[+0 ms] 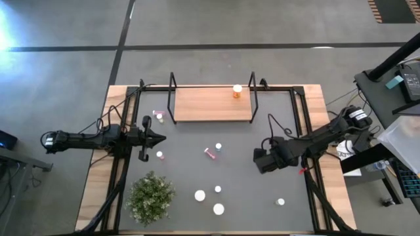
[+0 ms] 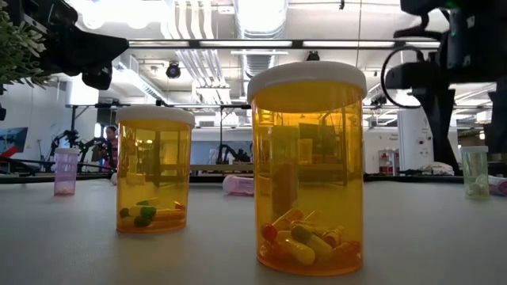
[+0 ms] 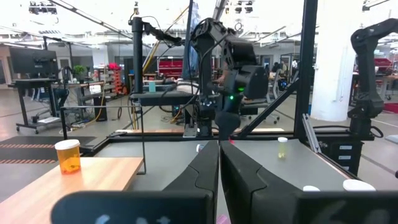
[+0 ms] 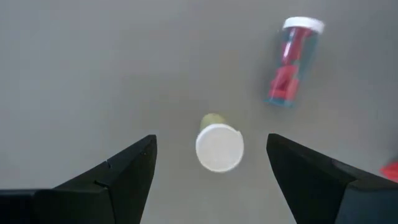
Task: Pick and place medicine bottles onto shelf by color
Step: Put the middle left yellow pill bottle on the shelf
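The wooden shelf (image 1: 211, 105) stands at the table's far middle, with one orange bottle (image 1: 237, 90) upright on its right part; the bottle also shows in the left wrist view (image 3: 68, 156). My right gripper (image 1: 257, 159) is open and hovers right of the table's middle. In its wrist view (image 4: 211, 142) a small pale bottle with a white cap (image 4: 219, 147) stands upright between the spread fingers, which do not touch it. A pink bottle (image 4: 293, 61) lies on its side nearby. My left gripper (image 1: 163, 137) is shut and empty, left of the shelf's near corner.
Small bottles stand around the mat: near the shelf's left end (image 1: 158, 117), by my left gripper (image 1: 159, 155), and at the near middle (image 1: 199, 195) (image 1: 218, 209) (image 1: 280, 202). A bushy green plant (image 1: 151, 196) stands at the near left. Two orange bottles (image 2: 153, 170) (image 2: 307, 170) fill the low view.
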Motion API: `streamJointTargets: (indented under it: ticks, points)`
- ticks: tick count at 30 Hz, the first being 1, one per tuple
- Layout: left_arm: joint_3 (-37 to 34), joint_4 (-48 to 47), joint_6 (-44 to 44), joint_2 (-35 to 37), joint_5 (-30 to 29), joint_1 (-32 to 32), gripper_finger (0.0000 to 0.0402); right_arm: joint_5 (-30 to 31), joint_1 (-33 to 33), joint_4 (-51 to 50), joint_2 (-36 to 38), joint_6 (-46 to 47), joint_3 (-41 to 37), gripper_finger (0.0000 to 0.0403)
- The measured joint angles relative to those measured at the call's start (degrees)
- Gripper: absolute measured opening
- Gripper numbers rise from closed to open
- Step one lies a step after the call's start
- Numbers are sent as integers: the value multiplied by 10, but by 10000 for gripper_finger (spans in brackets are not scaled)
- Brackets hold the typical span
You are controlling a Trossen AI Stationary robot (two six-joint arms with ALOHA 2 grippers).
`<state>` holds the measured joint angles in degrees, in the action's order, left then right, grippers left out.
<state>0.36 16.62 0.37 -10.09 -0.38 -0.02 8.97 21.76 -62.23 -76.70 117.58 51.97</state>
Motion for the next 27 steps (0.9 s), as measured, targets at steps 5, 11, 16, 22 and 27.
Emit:
streamJointTargets:
  ticks: [5,11,16,22,27]
  points:
    - [0,0,0,0,0,0,0,0,0,30,1,-1,-32,292]
    - [0,0,0,0,0,0,0,0,0,32,-5,-28,-32,280]
    - [0,0,0,0,0,0,0,0,0,31,-7,-37,-32,245]
    - [0,0,0,0,0,0,0,0,0,32,-7,-43,-32,195]
    - [0,0,0,0,0,0,0,0,0,34,-7,-43,-32,163]
